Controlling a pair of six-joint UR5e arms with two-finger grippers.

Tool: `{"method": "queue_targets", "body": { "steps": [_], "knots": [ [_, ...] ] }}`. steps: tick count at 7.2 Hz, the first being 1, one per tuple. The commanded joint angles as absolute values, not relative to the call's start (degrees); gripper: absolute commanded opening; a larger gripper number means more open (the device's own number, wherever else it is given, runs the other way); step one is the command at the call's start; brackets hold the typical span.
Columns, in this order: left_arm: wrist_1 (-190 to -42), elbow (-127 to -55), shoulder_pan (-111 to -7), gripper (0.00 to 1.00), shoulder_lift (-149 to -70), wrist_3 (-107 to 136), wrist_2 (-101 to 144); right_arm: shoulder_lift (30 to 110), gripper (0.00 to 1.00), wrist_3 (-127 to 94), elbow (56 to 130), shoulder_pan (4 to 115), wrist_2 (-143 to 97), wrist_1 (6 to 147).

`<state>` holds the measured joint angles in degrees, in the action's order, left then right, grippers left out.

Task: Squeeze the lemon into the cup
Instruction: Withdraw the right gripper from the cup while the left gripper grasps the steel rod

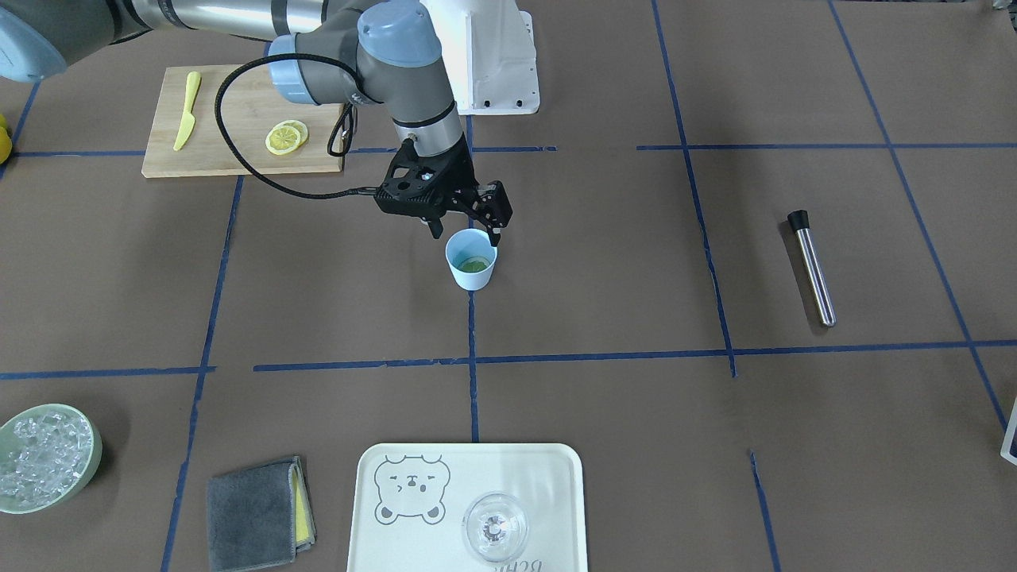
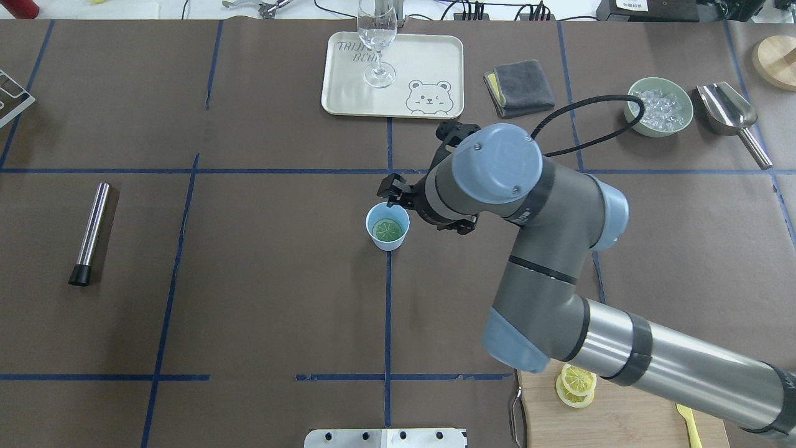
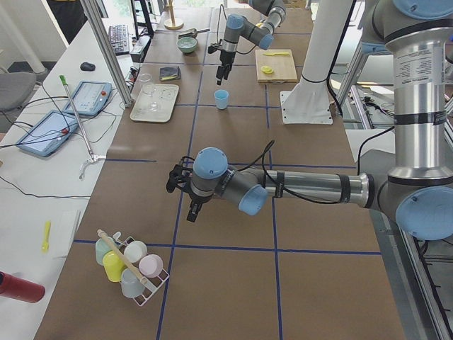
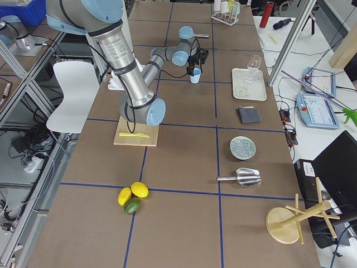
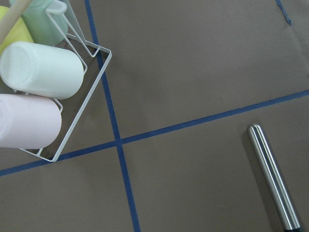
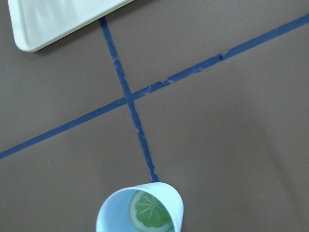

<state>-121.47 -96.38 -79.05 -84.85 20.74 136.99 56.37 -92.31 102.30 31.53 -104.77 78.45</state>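
Note:
The light-blue cup (image 1: 470,274) stands at the table's middle on a blue tape line. A lime slice (image 1: 476,264) lies flat inside it and looks greenish; it also shows in the overhead view (image 2: 388,230) and in the right wrist view (image 6: 149,211). My right gripper (image 1: 465,232) is open and empty, just above the cup's rim, with its fingers about a cup's width apart. Two lemon slices (image 1: 286,137) lie on the wooden cutting board (image 1: 222,159). My left gripper (image 3: 192,207) shows only in the exterior left view, and it is open.
A yellow plastic knife (image 1: 187,111) lies on the board. A cream tray (image 1: 556,508) holds a clear glass (image 1: 495,527). A grey cloth (image 1: 254,512), a green bowl of ice (image 1: 87,457) and a steel rod (image 1: 812,266) lie around. A wire rack of cups (image 5: 72,121) lies under the left wrist.

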Motion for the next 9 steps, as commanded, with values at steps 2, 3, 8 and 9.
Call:
{"method": "queue_targets", "body": {
  "steps": [2, 3, 8, 9],
  "knots": [
    [-122.1, -87.3, -62.4, 0.99, -95.1, 39.1, 127.7, 70.4, 1.00, -80.4, 110.7, 38.0, -112.5, 78.3],
    [-120.9, -81.5, -57.8, 0.97, -99.5, 40.4, 127.4, 72.5, 1.00, -77.3, 111.4, 38.5, -112.5, 78.3],
    [-115.4, -83.4, -55.3, 0.00, -99.5, 39.3, 127.2, 72.2, 1.00, -77.3, 111.6, 38.4, -112.1, 78.3],
    [-113.7, -84.5, -55.4, 0.00, -99.5, 38.4, 127.2, 72.2, 1.00, -77.3, 111.6, 38.4, -112.1, 78.3]
  ]
}}
